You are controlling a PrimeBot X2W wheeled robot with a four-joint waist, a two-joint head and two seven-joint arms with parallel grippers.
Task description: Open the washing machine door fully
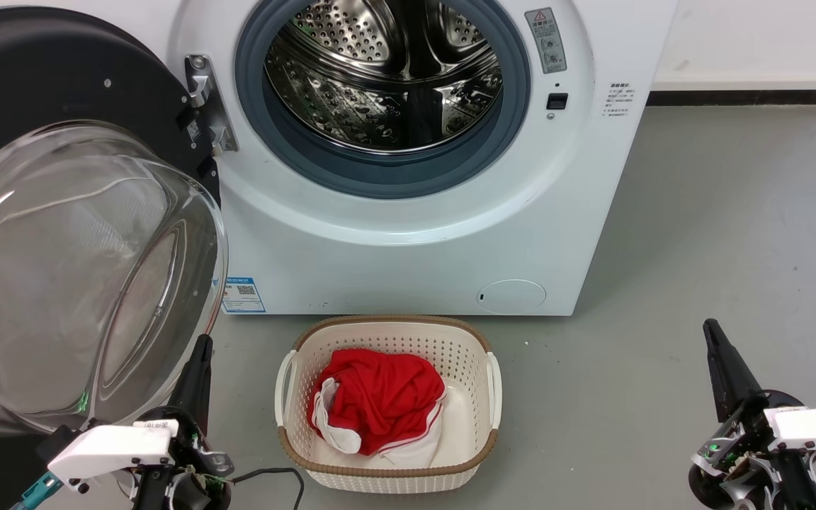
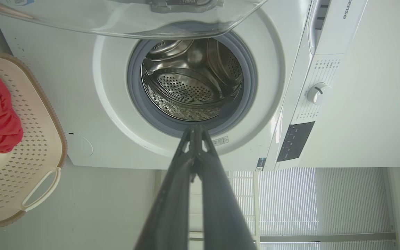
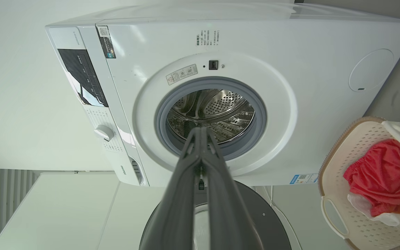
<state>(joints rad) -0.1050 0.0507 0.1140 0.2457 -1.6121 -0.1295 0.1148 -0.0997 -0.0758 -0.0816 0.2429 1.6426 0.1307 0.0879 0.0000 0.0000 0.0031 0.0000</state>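
Pressed shut and empty, the left pincer (image 1: 200, 350) sits just beside the washing machine door (image 1: 61, 78), swung wide to the left of the washing machine (image 1: 408, 248); a gentle outward nudge on its rim should finish it, with the closed right pincer (image 1: 712, 333) kept clear.

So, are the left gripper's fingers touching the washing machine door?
Apart. The left wrist view shows the open drum between the fingers and the washing machine door.
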